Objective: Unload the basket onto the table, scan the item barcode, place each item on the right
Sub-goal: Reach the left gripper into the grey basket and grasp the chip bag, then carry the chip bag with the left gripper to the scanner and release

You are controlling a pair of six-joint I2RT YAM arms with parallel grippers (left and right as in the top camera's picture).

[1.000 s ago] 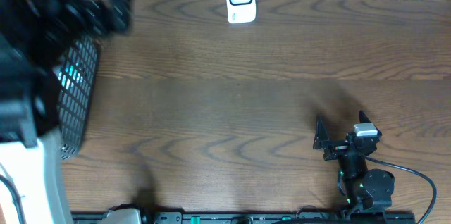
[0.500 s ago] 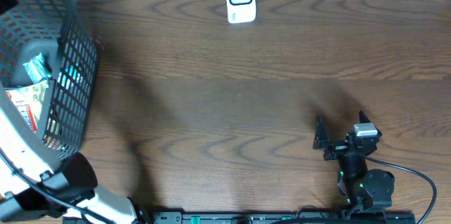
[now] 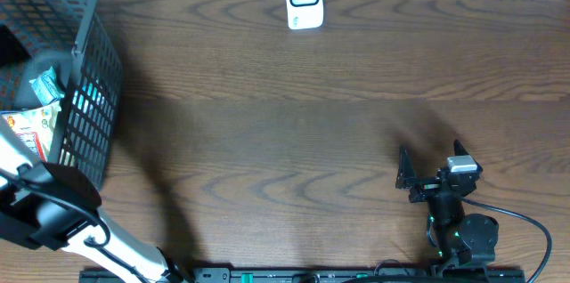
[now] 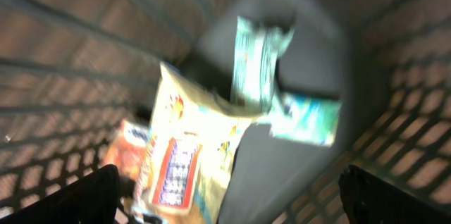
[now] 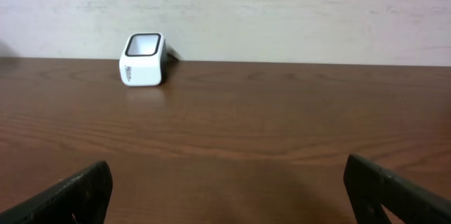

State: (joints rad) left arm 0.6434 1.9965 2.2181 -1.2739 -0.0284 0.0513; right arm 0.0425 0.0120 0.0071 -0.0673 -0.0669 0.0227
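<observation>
A dark mesh basket [image 3: 93, 78] at the table's far left holds the items. In the left wrist view a yellow-and-white snack packet with a red label [image 4: 190, 153] lies beside teal packets [image 4: 257, 62] and an orange packet [image 4: 127, 146], all blurred. No barcode can be made out. My left gripper [image 4: 229, 199] hangs open above these items, touching none. The left arm [image 3: 49, 212] reaches in from the lower left. The white scanner [image 3: 303, 0] stands at the table's far edge, also visible as the scanner [image 5: 143, 59]. My right gripper [image 3: 432, 163] rests open at the front right, empty.
The brown wooden table [image 3: 294, 123] runs between the basket and the right arm. The basket's mesh walls [image 4: 63, 62] surround the items on all sides. A black cable [image 3: 525, 221] loops near the right arm's base. A pale wall [image 5: 282, 5] stands behind the scanner.
The left arm has swung from over the basket's top-left down to the lower left. That uncovered the basket and its packets. The right arm has not moved.
</observation>
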